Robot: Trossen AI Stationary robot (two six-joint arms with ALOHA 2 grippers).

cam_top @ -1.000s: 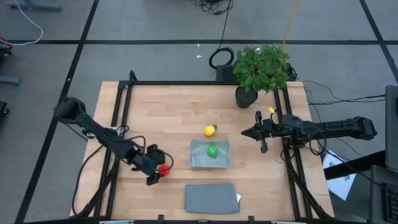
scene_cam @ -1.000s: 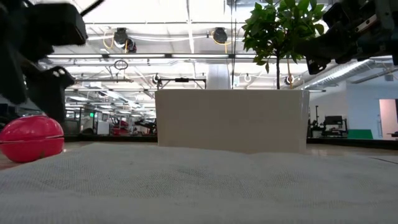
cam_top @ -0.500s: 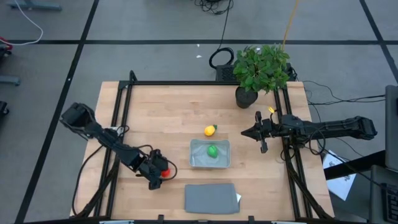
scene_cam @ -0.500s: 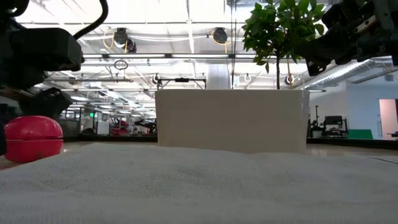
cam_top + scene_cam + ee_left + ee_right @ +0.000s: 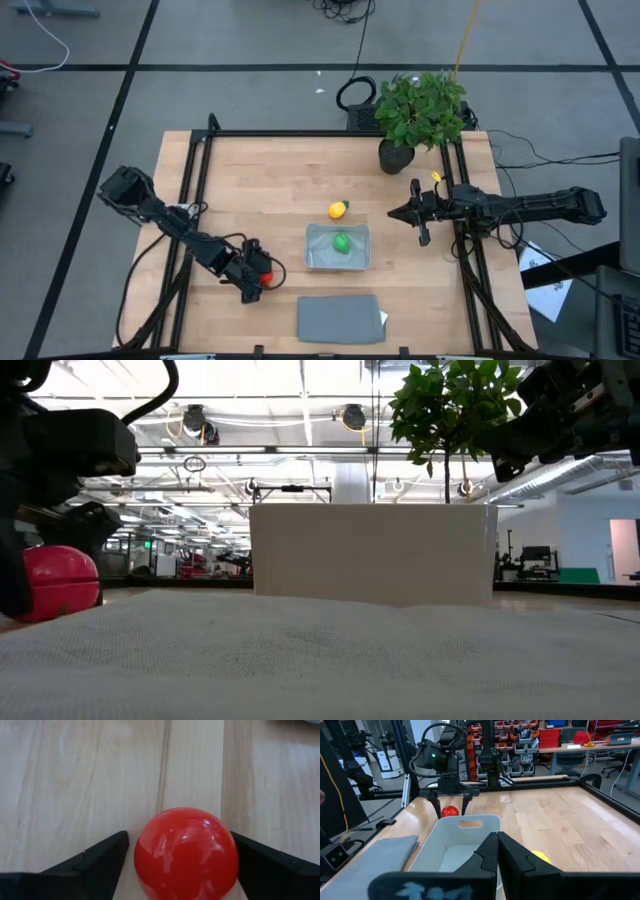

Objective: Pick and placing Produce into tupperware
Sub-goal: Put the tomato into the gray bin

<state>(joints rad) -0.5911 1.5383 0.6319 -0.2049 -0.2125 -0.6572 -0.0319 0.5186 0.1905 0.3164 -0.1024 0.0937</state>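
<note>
bright, even overhead light | glare on red piece (image 5: 186, 854) | low view foreground blurred

Both arms are matte black, built of slim links with bulkier joint housings. The left tool (image 5: 254, 283) ends in two flat, wedge-shaped black fingers (image 5: 95, 865). A yellow tag sits just behind the right tool (image 5: 419, 214).

Right gripper (image 5: 497, 851) closed beside tupperware (image 5: 457, 845); red produce (image 5: 450, 811) beyond.

Glossy red produce (image 5: 186, 854) (plastic-looking) on smooth pale wood table (image 5: 75, 780).
</note>
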